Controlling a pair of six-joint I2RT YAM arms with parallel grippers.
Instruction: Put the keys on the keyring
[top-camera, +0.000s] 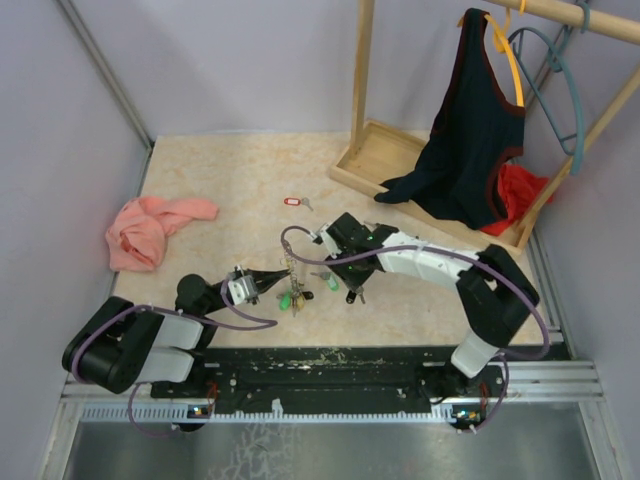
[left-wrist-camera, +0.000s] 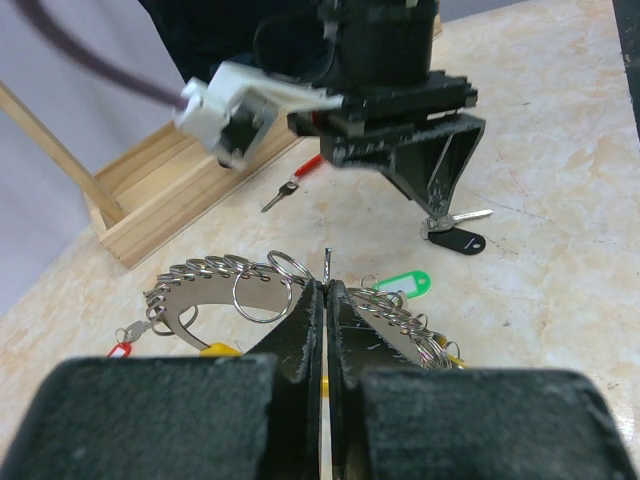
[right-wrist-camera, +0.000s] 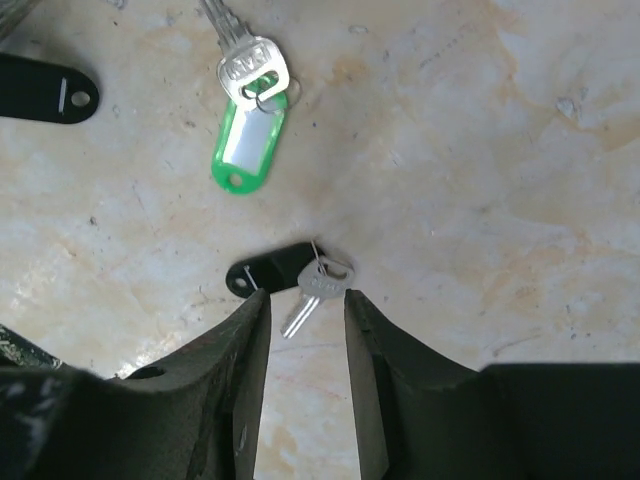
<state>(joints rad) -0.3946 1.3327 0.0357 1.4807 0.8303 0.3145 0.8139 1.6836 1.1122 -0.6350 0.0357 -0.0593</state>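
The right hand (right-wrist-camera: 307, 312), spread open, straddles the small silver key with the black plastic tag (right-wrist-camera: 272, 271), which lies flat on the marbled bench (right-wrist-camera: 480, 150). The left hand (left-wrist-camera: 327, 292) is pinched shut on the large thin silvery keyring (left-wrist-camera: 205, 272) (wire end poking up). Square up on the key's head, then close gently.
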